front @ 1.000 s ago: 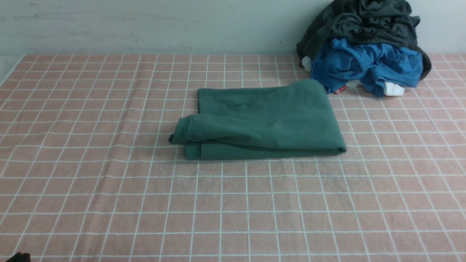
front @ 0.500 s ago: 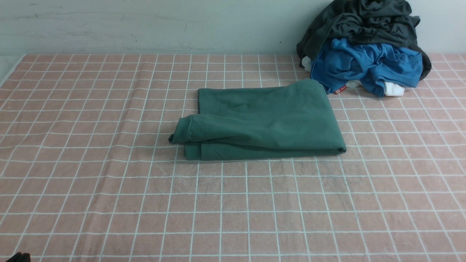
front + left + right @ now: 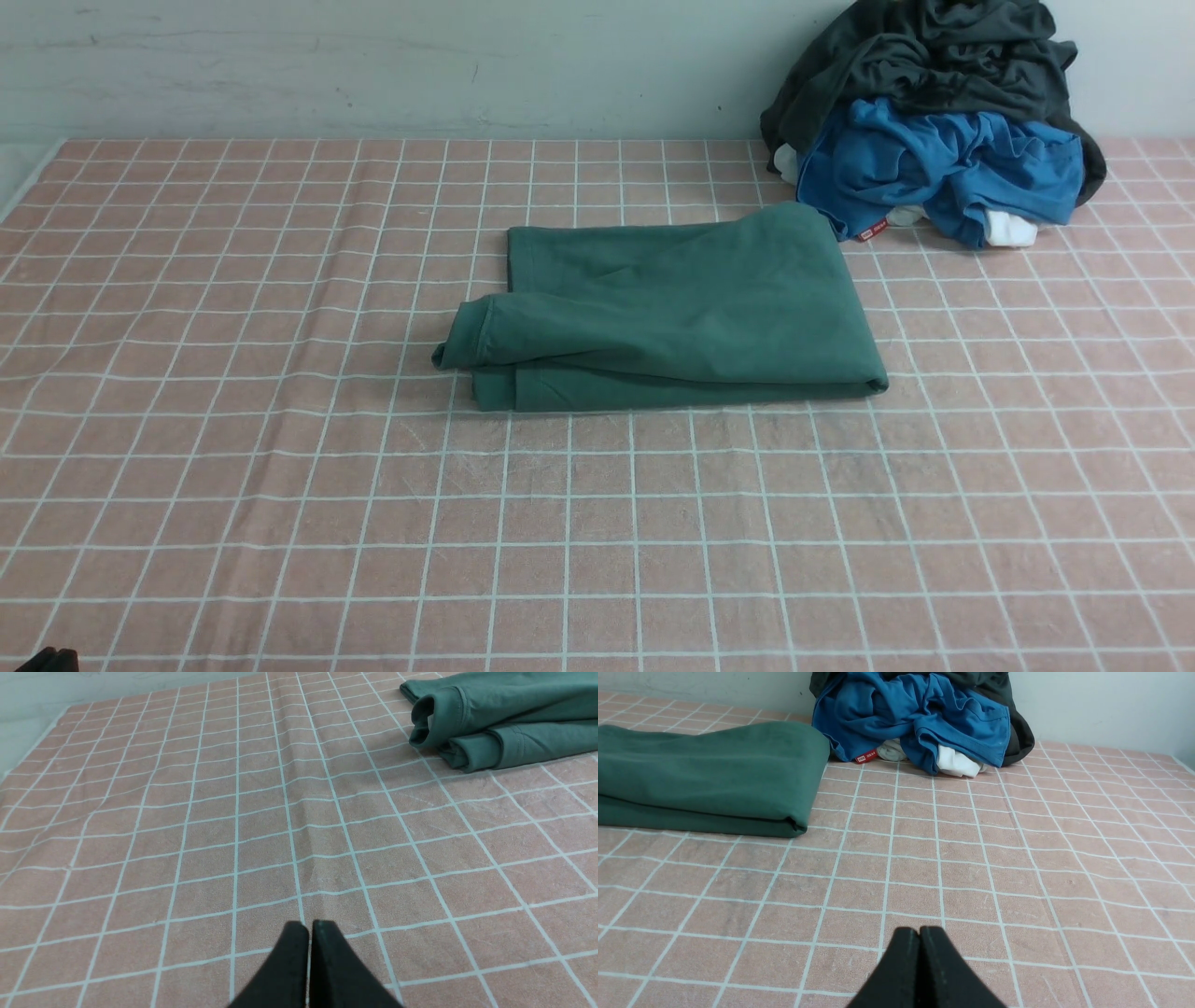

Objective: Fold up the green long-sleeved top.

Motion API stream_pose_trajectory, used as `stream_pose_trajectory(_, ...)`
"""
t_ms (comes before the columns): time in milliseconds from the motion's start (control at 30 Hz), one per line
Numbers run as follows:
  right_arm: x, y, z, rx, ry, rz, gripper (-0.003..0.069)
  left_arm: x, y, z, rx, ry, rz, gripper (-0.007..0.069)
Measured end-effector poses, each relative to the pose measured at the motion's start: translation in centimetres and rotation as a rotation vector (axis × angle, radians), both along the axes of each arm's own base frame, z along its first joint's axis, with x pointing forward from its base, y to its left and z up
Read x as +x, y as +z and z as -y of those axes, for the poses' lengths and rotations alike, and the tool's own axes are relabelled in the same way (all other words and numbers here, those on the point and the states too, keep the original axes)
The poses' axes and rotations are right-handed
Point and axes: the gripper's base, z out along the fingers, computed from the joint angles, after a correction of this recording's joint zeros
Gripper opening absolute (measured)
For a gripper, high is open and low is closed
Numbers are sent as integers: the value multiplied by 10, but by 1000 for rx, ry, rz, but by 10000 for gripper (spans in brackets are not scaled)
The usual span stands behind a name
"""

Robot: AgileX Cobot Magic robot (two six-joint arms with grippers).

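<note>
The green long-sleeved top [image 3: 667, 308] lies folded into a flat rectangle in the middle of the pink checked cloth, with a rolled edge sticking out at its left end [image 3: 427, 721]. Its right corner shows in the right wrist view [image 3: 719, 777]. My left gripper [image 3: 309, 926] hangs shut and empty above bare cloth, well short of the top and to its left. My right gripper [image 3: 919, 931] is shut and empty too, over bare cloth to the right of the top. Only a dark scrap of the left arm [image 3: 51, 661] shows in the front view.
A heap of clothes leans on the back wall at the far right: a dark charcoal garment [image 3: 943, 61] over a bright blue one [image 3: 934, 168], with white fabric [image 3: 1010, 229] beneath. The heap almost touches the top's far right corner. The cloth's left edge [image 3: 19, 182] is at the back left.
</note>
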Motion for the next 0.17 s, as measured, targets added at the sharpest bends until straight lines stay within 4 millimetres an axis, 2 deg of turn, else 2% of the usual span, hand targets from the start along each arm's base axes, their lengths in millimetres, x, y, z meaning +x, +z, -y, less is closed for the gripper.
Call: stream_pose_trajectory(167,0,0,0,0,0,0,-14,0,0,0,0,0,0,-3)
